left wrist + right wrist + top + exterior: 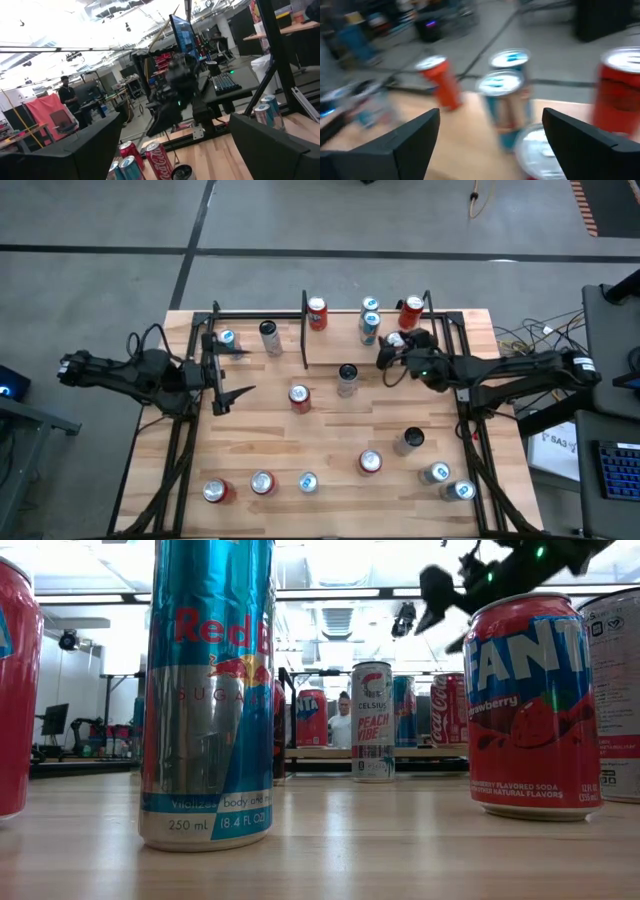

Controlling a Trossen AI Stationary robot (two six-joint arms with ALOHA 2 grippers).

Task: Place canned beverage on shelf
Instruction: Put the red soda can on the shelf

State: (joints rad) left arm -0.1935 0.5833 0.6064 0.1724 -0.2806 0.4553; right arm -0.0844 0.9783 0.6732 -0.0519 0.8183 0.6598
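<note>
A Red Bull can (207,690) stands closest on the surface (330,450), a Fanta can (533,705) to its right. The left gripper (228,372) waits released at nine o'clock. The right gripper (392,350), released, hovers over cans on the shelf (330,330) at one o'clock.

Beyond the butcher-block worktop (330,440), the grey floor (300,230) carries dark seam lines. A keyboard (618,470) lies to one side on a dark desk. In the background room a person (65,95) stands near a red cloth (47,112).
</note>
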